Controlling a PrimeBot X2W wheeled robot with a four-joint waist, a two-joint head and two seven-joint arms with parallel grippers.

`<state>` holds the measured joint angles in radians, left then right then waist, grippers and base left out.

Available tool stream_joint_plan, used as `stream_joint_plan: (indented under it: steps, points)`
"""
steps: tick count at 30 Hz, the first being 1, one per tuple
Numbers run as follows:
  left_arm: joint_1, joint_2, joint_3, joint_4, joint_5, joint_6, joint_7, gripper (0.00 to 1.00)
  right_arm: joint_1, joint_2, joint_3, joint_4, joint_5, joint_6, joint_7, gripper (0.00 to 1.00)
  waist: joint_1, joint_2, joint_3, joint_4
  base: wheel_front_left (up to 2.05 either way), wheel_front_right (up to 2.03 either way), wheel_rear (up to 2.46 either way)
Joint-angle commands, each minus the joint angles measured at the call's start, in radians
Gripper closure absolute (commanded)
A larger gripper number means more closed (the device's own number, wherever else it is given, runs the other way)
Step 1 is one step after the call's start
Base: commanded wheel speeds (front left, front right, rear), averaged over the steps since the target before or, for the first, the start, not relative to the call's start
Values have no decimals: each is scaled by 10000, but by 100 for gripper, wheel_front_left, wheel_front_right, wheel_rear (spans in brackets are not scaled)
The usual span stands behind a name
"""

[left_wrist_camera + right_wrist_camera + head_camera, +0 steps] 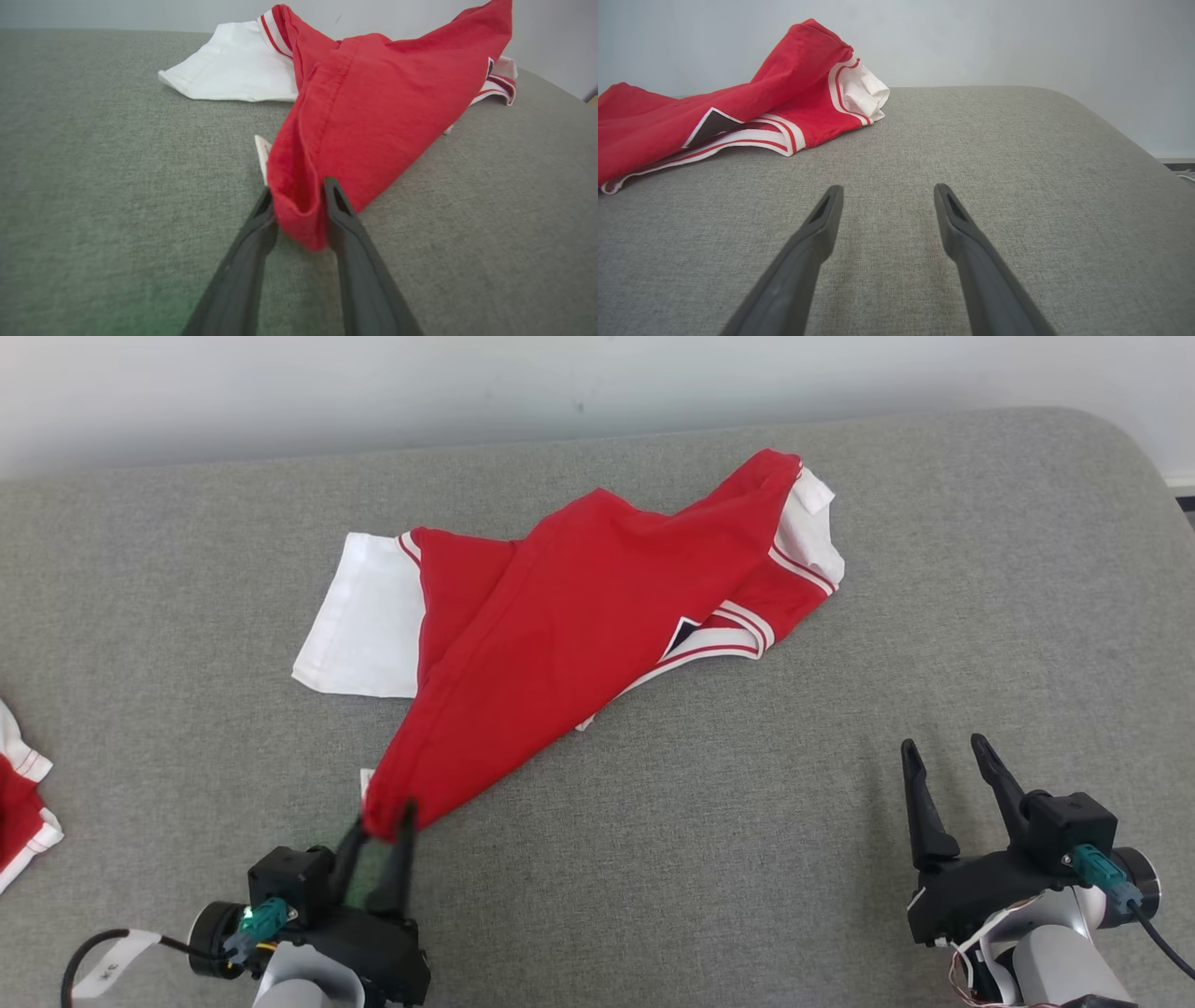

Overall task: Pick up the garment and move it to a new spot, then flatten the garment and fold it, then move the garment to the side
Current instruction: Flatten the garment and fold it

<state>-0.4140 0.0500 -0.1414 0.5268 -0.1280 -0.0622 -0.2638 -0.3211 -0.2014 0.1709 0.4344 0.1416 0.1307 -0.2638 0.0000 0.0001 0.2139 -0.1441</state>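
Left jaws seemingly pinch rumpled red-white garment (579, 607).

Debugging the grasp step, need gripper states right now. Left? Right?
Left gripper: jaws around a red corner of the garment, fabric between them; whether it is clamped cannot be told.
Right gripper: open, holding nothing.
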Motion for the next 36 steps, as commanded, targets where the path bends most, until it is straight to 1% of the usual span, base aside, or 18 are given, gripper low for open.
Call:
stream_joint_plan:
  steps: [1,4,7,10,11,16,19,21,24,26,29,33,36]
  points:
    - [-141,10,27,-39,-91,-91,-16,100,-97,24,-40,-34,1,1,-6,0,0,-1,27,7,0,0,0]
    - [-266,9,-95,-611,7,-215,-16,100,-114,71,-140,-56,57,1,-5,0,0,-1,25,56,0,0,0]
    - [-363,9,-355,-1505,143,-342,-16,100,-66,158,-191,3,88,1,-6,0,0,-1,-50,143,0,0,0]
    - [-678,10,-852,-2561,253,-479,-16,100,-7,261,-195,96,105,1,-5,0,0,-1,-176,245,0,0,0]
    - [-678,10,-852,-2561,253,-479,-16,100,-7,261,-195,96,105,1,-5,0,0,-1,-176,245,0,0,0]
    - [-1793,2,-2053,-3713,81,-611,-16,100,195,436,-219,252,119,1,-6,0,0,-1,-452,403,0,0,0]
    - [-2795,13,-2656,-3945,54,-648,-16,100,277,558,-140,333,124,1,-6,0,0,-1,-598,386,0,0,0]
    - [-3493,10,-2924,-3886,111,-655,-16,100,288,625,-80,376,145,1,-5,0,0,-1,-651,303,0,0,0]
    - [-4463,13,-3129,-3707,-2,-522,-16,100,264,722,8,424,171,1,-5,0,0,-1,-671,123,0,0,0]
    - [-5089,13,-3044,-3412,-72,-381,-16,100,229,782,81,443,225,1,-6,0,0,-1,-639,-1,0,0,0]
    - [-5973,111,-2676,-2719,234,-231,-16,100,129,849,151,411,274,1,-5,0,0,-1,-511,-184,0,0,0]
    - [-6641,847,-1844,-1276,296,-63,-14,100,-61,938,362,316,312,1,-6,0,0,-1,-198,-358,0,0,0]
    - [-6729,1412,-1276,-487,175,13,-16,100,-200,970,517,216,381,1,-5,0,0,-1,41,-392,0,0,0]
